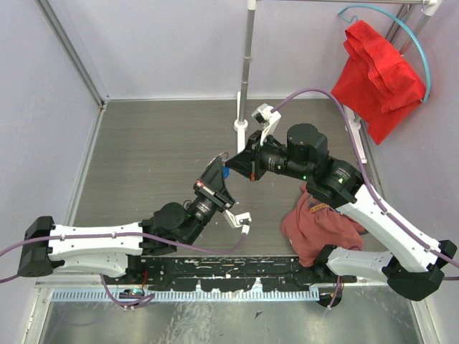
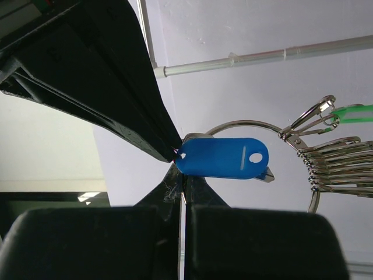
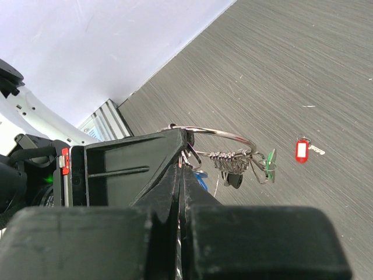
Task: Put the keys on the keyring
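We see the right end effector point(image 2: 179, 166) pressed together on the blue-tagged key point(image 2: 223, 157), with the keyring point(image 2: 245, 123) just behind it toward three o'clock. The left end effector point(image 3: 182, 157) pinches the keyring above the desk point(image 3: 303, 70). A red-tagged key point(image 3: 302, 150) lies on the desk at the ring's three o'clock.

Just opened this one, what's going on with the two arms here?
Both arms meet above the grey table. The left hand is shut on a thin silver wire keyring that already carries a row of small metal rings and a green tag. The right hand pinches a blue plastic key tag right beside the ring; whether it is threaded on cannot be told. A red-tagged key lies on the table, not yet picked up.
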